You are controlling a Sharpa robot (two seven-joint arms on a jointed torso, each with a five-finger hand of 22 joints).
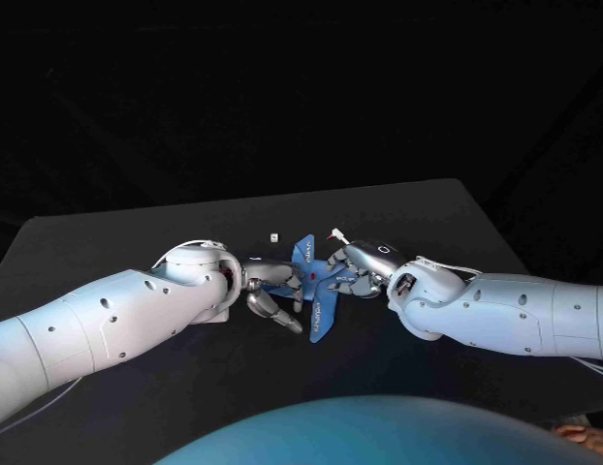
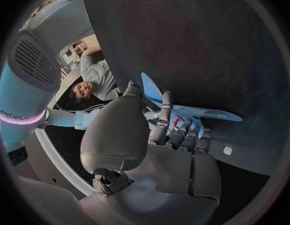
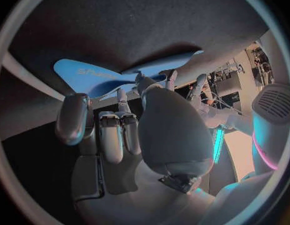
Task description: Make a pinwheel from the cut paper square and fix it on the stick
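Note:
A blue paper pinwheel (image 1: 311, 281) with folded blades is held above the middle of the black table (image 1: 120, 242), between my two hands. My left hand (image 1: 267, 288) grips it from the left, its fingers curled against the paper's centre. My right hand (image 1: 361, 266) grips it from the right. In the left wrist view the blue blades (image 2: 204, 113) spread past the fingers of that hand (image 2: 167, 145), and a small red part (image 2: 175, 121) sits at the paper's centre. The right wrist view has the blades (image 3: 89, 75) beyond my right hand (image 3: 129, 130). I cannot make out the stick.
A small white piece (image 1: 271, 234) lies on the table just behind the left hand; the left wrist view has this white piece (image 2: 227, 150) too. The table's far edge (image 1: 246, 199) runs behind the hands, and its right edge falls away past the right arm.

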